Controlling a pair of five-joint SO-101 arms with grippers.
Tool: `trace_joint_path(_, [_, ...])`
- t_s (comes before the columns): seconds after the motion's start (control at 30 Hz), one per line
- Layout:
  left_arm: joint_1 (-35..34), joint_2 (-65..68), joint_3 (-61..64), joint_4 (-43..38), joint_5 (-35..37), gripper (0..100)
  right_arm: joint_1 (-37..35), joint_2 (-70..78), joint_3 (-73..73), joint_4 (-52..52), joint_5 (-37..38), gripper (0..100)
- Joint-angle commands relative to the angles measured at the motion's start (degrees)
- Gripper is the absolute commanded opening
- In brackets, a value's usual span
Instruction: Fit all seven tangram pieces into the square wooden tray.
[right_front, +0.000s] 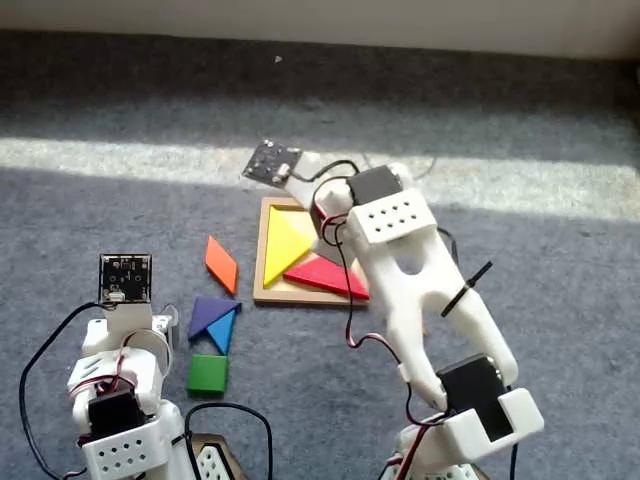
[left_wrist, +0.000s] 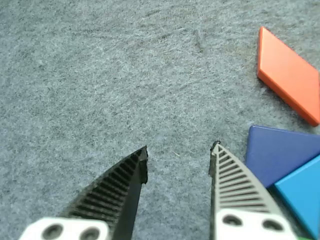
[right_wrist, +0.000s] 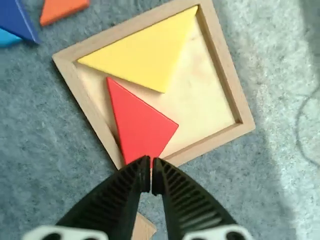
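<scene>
Just ahead of the right pincer (right_wrist: 150, 167), at its very tips, lies one sharp corner of the red triangle (right_wrist: 138, 125). That corner rides over the rim of the square wooden tray (right_wrist: 230, 75), so the piece sits partly in the recess and partly on the edge. The pincer is narrow, its two black fingers drawn almost together with only a thin slit between them. Whether the tips touch the red corner I cannot tell. Farther ahead, beyond the red piece, the yellow triangle (right_wrist: 145, 55) lies flat in the tray along one wall, with the red piece's far corner just beside its edge. Bare wood shows in the rest of the recess.

From the high view, this arm stretches over one side of the tray (right_front: 300, 296), with the yellow triangle (right_front: 285, 240) and red triangle (right_front: 322, 275) beside it.

The left pincer (left_wrist: 180, 150) stands wide, one finger black and one pale, with only grey carpet (left_wrist: 100, 75) between them. Just beside the pale finger lies the dark blue triangle (left_wrist: 280, 152), and the light blue triangle (left_wrist: 302, 192) rests against it. Farther ahead on that same side, apart from the blue pair, lies the orange parallelogram (left_wrist: 290, 75). The green square (right_front: 207, 373) rests on the carpet near the blue pieces, toward this arm's base, outside the tray
</scene>
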Motion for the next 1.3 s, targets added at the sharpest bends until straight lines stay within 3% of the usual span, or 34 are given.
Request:
trace_joint_path(0.0, [-0.13, -0.4, 1.01, -1.76, 0.26, 21, 2.51, -1.45, 2.07, -4.7, -6.33, 1.5])
trace_joint_path(0.13, [-0.13, -0.4, 1.01, -1.76, 0.26, 21, 3.12, -0.04, 7.6, -12.26, -11.25, 1.5])
trace_joint_path(0.37, [-0.13, -0.4, 1.01, -1.67, 0.26, 21, 3.12, 6.81, 13.85, -23.96, -11.87, 1.5])
trace_joint_path(0.5, [-0.13, -0.4, 1.01, -1.67, 0.26, 21, 2.68, 12.35, 13.58, -24.04, -11.78, 1.5])
trace_joint_path(0.9, [-0.13, -0.4, 1.01, -1.67, 0.26, 21, -7.87, 13.41, 13.67, -18.77, -11.96, 1.5])
trace_joint_path(1.1, [-0.13, -0.4, 1.01, -1.67, 0.26, 21, -6.99, 5.49, 14.02, -18.68, -12.22, 1.5])
trace_joint_path(1.27, [-0.13, -0.4, 1.01, -1.67, 0.26, 21, -1.71, -1.71, 16.92, -19.12, -14.33, 1.5])
